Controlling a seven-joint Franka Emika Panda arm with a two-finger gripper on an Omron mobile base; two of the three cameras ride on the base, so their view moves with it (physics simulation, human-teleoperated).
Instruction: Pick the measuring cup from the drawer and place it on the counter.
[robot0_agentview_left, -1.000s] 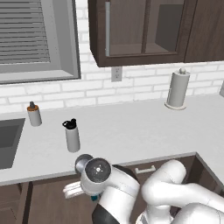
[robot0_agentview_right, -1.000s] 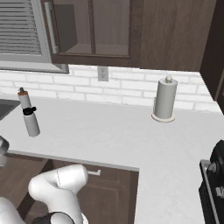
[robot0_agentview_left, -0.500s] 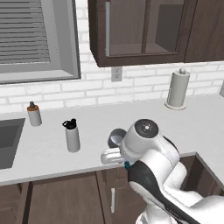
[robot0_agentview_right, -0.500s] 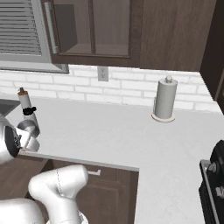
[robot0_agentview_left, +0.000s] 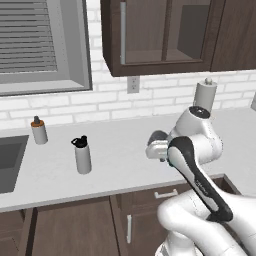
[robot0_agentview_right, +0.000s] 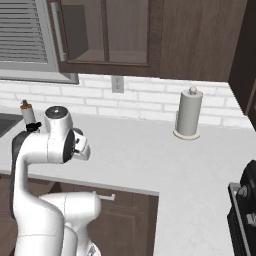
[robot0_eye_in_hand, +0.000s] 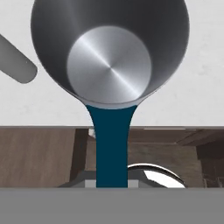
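One measuring cup (robot0_eye_in_hand: 109, 61) (handle gripped, seemingly) hangs over the counter (robot0_eye_in_hand: 192, 105).

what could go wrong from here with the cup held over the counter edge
The small grey metal measuring cup is held only by its teal handle, so it might swing or slip. It hangs near the front edge of the light grey stone counter, clear of the open dark brown wooden drawer; released early, it may drop onto the counter. The tall grey bottle stands to one side, within a wide swing.
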